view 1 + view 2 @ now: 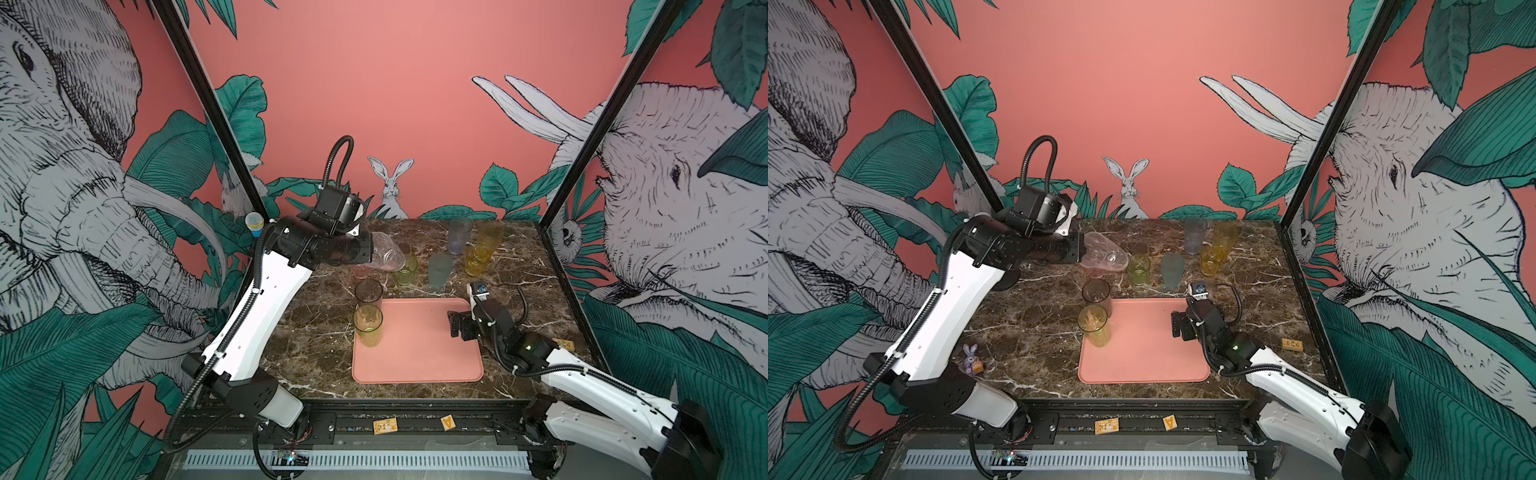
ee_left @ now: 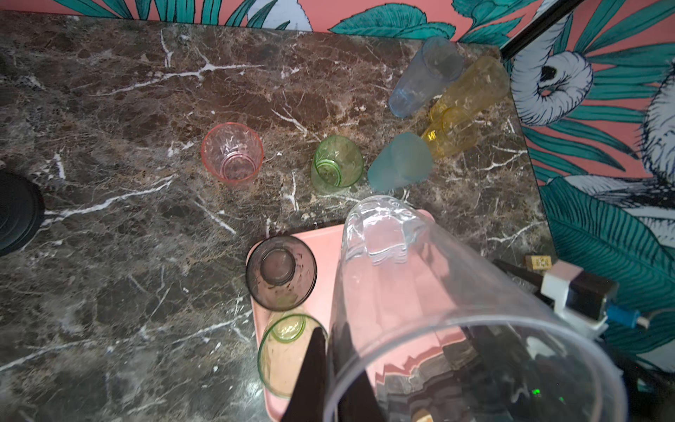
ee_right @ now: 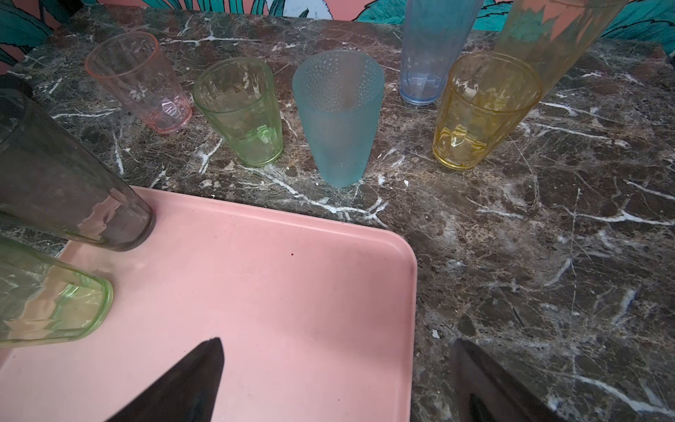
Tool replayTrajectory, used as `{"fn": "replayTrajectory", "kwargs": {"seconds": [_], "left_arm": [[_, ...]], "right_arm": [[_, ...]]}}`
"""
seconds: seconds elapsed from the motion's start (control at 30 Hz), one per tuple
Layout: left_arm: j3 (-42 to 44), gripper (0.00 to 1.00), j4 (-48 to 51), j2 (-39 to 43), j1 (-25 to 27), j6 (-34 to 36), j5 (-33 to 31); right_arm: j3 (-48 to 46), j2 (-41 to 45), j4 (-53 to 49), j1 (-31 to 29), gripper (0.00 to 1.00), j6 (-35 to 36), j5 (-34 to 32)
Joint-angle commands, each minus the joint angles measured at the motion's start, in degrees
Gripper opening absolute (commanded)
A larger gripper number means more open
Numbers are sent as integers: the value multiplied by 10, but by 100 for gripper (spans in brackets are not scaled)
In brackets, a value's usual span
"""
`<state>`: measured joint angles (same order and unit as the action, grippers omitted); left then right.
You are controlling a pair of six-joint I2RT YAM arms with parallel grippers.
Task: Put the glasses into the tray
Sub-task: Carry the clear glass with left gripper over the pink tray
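Observation:
My left gripper (image 2: pixel 330 365) is shut on the rim of a clear glass (image 1: pixel 388 251), held tilted above the table behind the tray's far left corner. The salmon-pink tray (image 1: pixel 419 353) carries a smoky grey glass (image 1: pixel 368 293) and a tall green glass (image 1: pixel 368 324) at its left edge. Behind it on the marble stand a pink glass (image 2: pixel 232 153), a short green glass (image 1: pixel 406 270), a teal glass (image 1: pixel 439 270), a blue glass (image 1: pixel 458 236) and two amber glasses (image 1: pixel 477 259). My right gripper (image 3: pixel 338 343) hangs open and empty over the tray's right edge.
A blue toy microphone (image 1: pixel 254 224) on a black stand (image 2: pixel 18 212) sits at the far left. A small purple bunny figure (image 1: pixel 971 358) stands near the left arm's base. A wooden block (image 1: pixel 1292 344) lies right of the tray. Black frame posts (image 1: pixel 573 183) flank the table.

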<state>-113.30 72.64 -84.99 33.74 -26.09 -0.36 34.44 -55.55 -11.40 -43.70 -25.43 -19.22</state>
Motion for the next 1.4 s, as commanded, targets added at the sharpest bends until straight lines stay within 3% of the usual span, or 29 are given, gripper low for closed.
{"fn": "replayTrajectory", "kwargs": {"seconds": [0.0, 0.43, 0.53, 0.97, 1.37], "left_arm": [[10, 0, 42, 43, 9, 21, 9], [47, 0, 145, 115, 61, 50, -5], [59, 0, 164, 131, 95, 46, -10], [155, 0, 195, 184, 179, -8, -39], [280, 0, 174, 218, 193, -56, -55]], "right_arm": [[2, 4, 15, 3, 99, -1, -8], [12, 1, 1, 4, 99, -13, -25], [15, -3, -3, 5, 99, -15, -27], [20, -10, -11, 7, 99, -19, -30], [22, -13, -11, 7, 99, -20, -27]]}}
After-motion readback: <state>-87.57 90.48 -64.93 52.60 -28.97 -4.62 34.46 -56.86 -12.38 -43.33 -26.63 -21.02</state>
